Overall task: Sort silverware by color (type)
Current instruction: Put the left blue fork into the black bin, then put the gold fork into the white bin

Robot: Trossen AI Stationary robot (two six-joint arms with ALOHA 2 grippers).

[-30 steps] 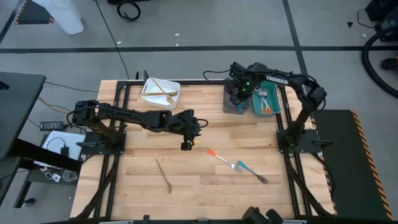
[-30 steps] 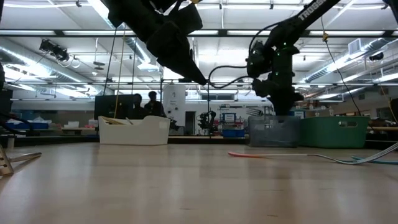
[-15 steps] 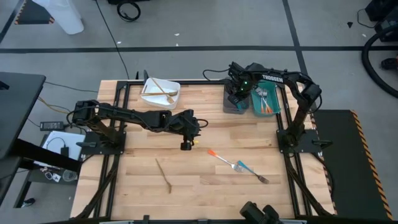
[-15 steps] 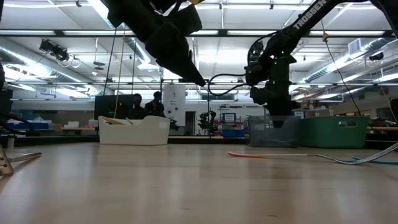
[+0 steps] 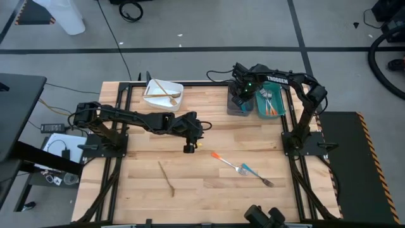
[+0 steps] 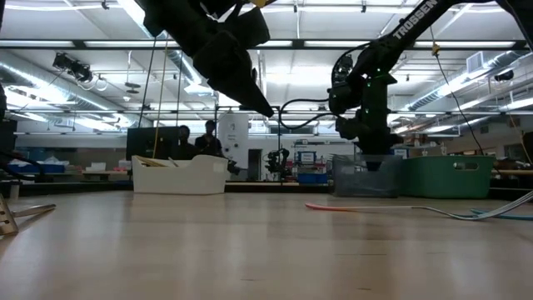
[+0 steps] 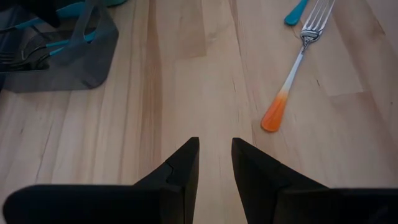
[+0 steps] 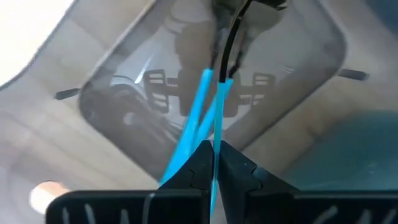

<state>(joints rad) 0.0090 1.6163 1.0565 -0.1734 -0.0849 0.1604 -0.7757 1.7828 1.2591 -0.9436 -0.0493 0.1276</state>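
I count three bins at the far edge of the counter (image 5: pixel 209 136): a white bin (image 5: pixel 162 94), a clear grey bin (image 5: pixel 238 105) and a teal bin (image 5: pixel 271 103). Loose on the pale wood planks lie three slim pieces well apart from the bins: one orange-handled fork (image 5: pixel 228 162) with metal tines, one blue-handled fork (image 5: pixel 256 175) touching it at the tine end, and one thin gold utensil (image 5: pixel 166 176) alone nearer the left side. The white bin holds two gold pieces crossed over each other; the teal bin holds orange-handled ones, count unclear.

My right hand (image 8: pixel 214 158) hangs over the grey bin, fingers clenched on a blue-handled utensil (image 8: pixel 217 118), a thin bright blue strip; a second blue handle slants beside it.

My left hand (image 7: pixel 215 163) hovers mid-counter, its two dark wedge fingers parted, grasping nothing, the orange handle near.
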